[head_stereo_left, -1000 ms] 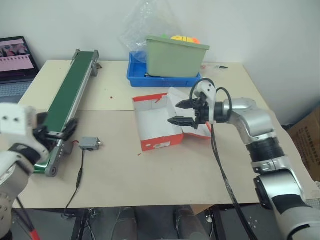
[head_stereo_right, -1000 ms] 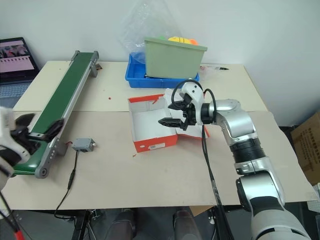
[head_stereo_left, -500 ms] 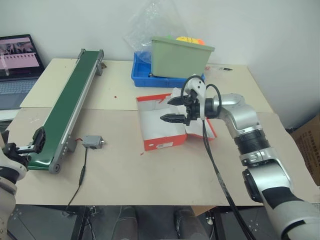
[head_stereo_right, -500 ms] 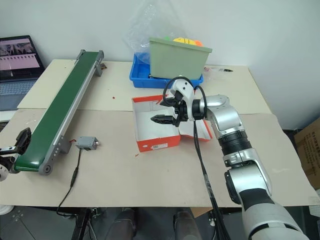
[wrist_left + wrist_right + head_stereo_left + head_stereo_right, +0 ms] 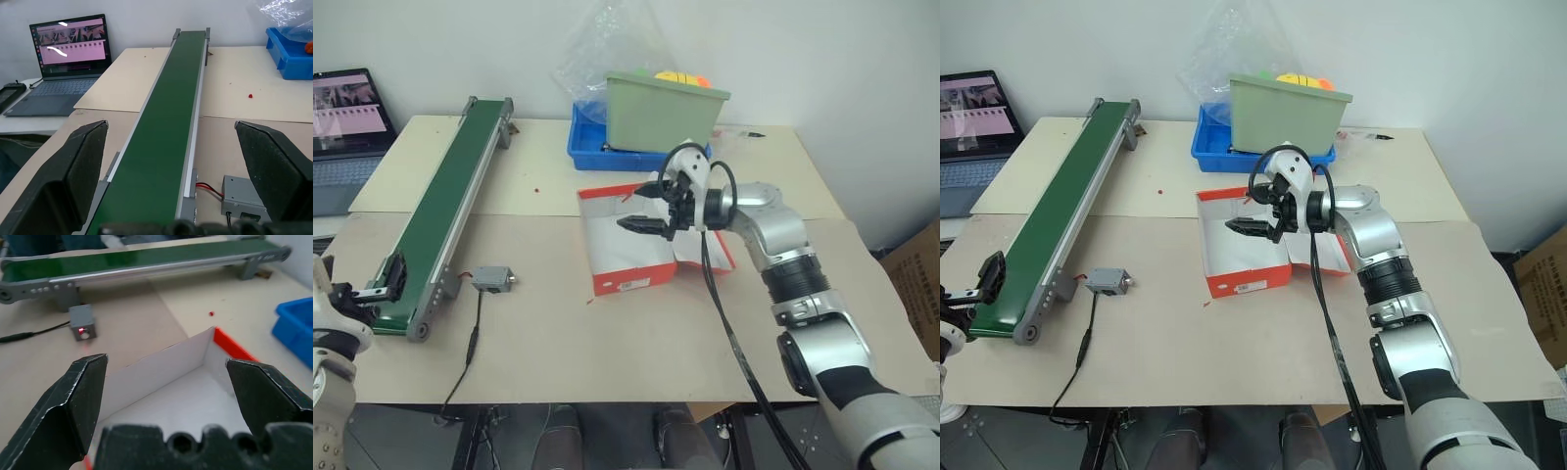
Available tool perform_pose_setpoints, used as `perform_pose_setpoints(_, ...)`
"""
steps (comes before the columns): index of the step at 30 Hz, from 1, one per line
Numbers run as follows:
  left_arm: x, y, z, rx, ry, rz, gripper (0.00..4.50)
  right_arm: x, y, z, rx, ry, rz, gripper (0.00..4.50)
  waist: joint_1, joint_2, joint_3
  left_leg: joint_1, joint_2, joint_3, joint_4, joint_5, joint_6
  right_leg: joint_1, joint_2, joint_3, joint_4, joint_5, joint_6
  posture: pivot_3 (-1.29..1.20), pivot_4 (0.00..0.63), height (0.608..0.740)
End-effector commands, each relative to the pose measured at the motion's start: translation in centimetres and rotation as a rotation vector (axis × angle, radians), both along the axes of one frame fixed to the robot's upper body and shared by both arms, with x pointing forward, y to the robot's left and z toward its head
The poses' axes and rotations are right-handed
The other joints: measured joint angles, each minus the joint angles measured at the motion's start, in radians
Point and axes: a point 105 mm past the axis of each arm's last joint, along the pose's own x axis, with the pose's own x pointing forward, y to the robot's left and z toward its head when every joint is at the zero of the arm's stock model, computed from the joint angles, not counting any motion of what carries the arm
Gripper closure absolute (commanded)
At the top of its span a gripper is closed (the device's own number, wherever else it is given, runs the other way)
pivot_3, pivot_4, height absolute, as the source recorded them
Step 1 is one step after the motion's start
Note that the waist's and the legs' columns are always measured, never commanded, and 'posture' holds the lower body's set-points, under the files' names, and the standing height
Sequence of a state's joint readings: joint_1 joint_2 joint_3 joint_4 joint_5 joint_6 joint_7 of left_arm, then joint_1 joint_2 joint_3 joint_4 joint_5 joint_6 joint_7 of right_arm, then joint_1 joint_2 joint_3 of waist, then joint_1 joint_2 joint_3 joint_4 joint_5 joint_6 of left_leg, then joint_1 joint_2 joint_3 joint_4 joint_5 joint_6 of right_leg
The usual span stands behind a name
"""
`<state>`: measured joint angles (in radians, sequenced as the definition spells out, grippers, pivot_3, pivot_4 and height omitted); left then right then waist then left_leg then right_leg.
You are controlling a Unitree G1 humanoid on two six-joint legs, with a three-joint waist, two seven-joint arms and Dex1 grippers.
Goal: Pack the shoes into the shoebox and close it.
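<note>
My right end effector [image 5: 649, 208] hovers wide over the open, white-lined shoebox [image 5: 628, 245] — holding nothing. My left end effector [image 5: 176, 176] — also wide, empty — faces the green conveyor [image 5: 166, 132] on the bench [image 5: 558, 333].

You see one red shoebox [image 5: 626, 245], open, centre of table [image 5: 558, 323]. One green conveyor belt [image 5: 445, 206], left side. One small grey box [image 5: 492, 279] with cable, near conveyor's near end. One blue tray [image 5: 607, 152], far side; one green bin [image 5: 666, 110] on it; one clear plastic bag [image 5: 602, 49] behind. One laptop [image 5: 347, 117], far left. Two grippers: right gripper [image 5: 651, 208] over shoebox, left gripper [image 5: 362, 294] near left edge.
</note>
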<state>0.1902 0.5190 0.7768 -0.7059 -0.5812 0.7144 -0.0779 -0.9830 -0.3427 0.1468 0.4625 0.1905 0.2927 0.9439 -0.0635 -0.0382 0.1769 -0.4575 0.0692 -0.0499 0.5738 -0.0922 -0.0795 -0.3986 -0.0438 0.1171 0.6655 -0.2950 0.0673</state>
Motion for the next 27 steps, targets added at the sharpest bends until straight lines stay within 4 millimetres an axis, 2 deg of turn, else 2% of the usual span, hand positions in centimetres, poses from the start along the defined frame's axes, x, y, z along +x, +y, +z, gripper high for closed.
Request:
perform_pose_setpoints(1, -0.2, 0.1, 1.0, 0.045, -0.048, 0.03, 0.04, 0.5, -0.9, 1.6, 0.035, -0.118, -0.072, 0.0, 0.0, 0.0, 0.0, 0.0, 0.0, 0.0, 0.0, 0.0, 0.0, 0.0, 0.0, 0.0, 0.0, 0.0, 0.0, 0.0, 0.15, 0.74)
perform_pose_setpoints(3, -0.1, 0.3, 0.9, 0.053, -0.039, 0.045, 0.04, 0.3, -1.1, 1.5, 0.056, -0.113, -0.066, 0.0, -0.001, 0.0, 0.0, 0.0, 0.0, 0.0, 0.0, 0.0, 0.0, 0.0, 0.0, 0.0, 0.0, 0.0, 0.0, 0.0, 0.15, 0.74)
perform_pose_setpoints(9, 0.4, -0.6, 1.3, 0.061, -0.062, 0.0, 0.04, -2.1, -0.4, 1.5, 0.122, 0.024, 0.085, 0.0, -0.002, 0.0, 0.0, 0.0, 0.0, 0.0, 0.0, 0.0, 0.0, 0.001, 0.0, 0.0, 0.0, 0.0, 0.0, 0.0, 0.15, 0.74)
perform_pose_setpoints(14, 1.1, -0.4, 0.5, 0.07, 0.005, 0.031, 0.04, -1.3, -0.5, 1.6, 0.137, 0.039, 0.023, 0.0, -0.003, 0.0, 0.0, 0.001, 0.0, 0.0, 0.0, 0.0, 0.0, 0.002, 0.0, 0.0, 0.001, 0.0, 0.0, 0.0, 0.15, 0.74)
perform_pose_setpoints(20, 0.8, -0.4, 1.4, 0.069, -0.061, 0.029, 0.04, -1.2, -0.2, 1.5, 0.149, 0.048, 0.01, 0.0, -0.005, 0.0, 0.0, 0.001, 0.0, 0.0, 0.0, 0.0, 0.0, 0.001, 0.0, 0.0, 0.0, 0.0, 0.0, 0.0, 0.15, 0.74)
perform_pose_setpoints(25, 0.5, 0.5, 1.2, 0.027, -0.052, 0.038, 0.04, -1.1, 0.1, 1.3, 0.15, 0.053, 0.009, 0.0, -0.005, 0.0, 0.0, 0.001, 0.0, 0.0, 0.0, 0.0, 0.0, 0.002, 0.0, 0.0, 0.0, 0.0, 0.0, 0.0, 0.15, 0.74)
perform_pose_setpoints(27, 0.3, 1.5, 0.9, 0.012, -0.041, 0.071, 0.04, -1.3, 0.4, 1.3, 0.153, 0.053, 0.018, 0.0, -0.005, 0.0, 0.0, 0.001, 0.0, 0.0, 0.0, 0.0, 0.0, 0.002, 0.0, 0.0, 0.0, 0.0, 0.0, 0.0, 0.15, 0.74)
